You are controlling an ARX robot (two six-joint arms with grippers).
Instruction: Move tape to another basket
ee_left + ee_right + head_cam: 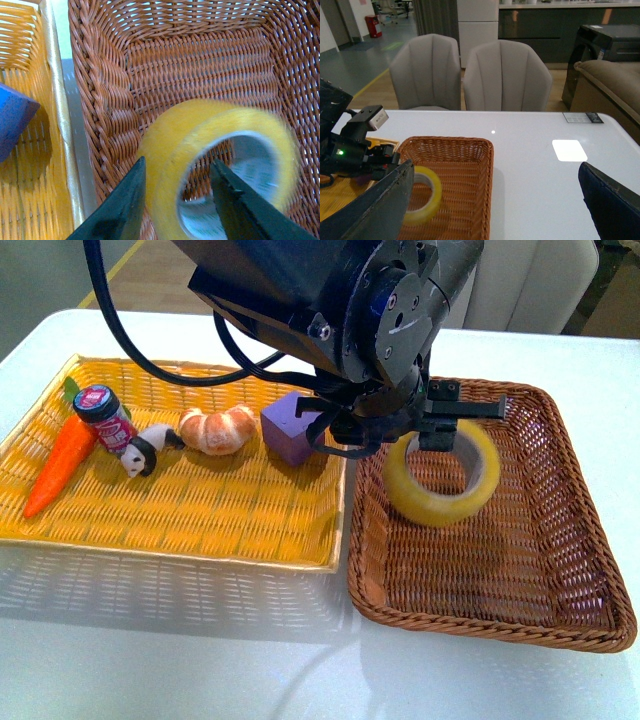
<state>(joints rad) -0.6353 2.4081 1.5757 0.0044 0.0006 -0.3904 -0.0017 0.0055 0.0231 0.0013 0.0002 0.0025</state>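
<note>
The tape, a yellowish roll with a white core, stands tilted on its edge in the dark brown wicker basket, near that basket's far left corner. My left gripper hangs right over it, open. In the left wrist view the left gripper straddles the tape: one finger is outside the roll's wall and the other is inside the ring, above the basket floor. The tape looks blurred there. My right gripper is open and empty, raised above the table, pointing nearly level across it toward the chairs.
The bright yellow tray lies left of the brown basket. It holds a carrot, a small bottle, a panda toy, a croissant and a purple block. Two grey chairs stand behind the white table.
</note>
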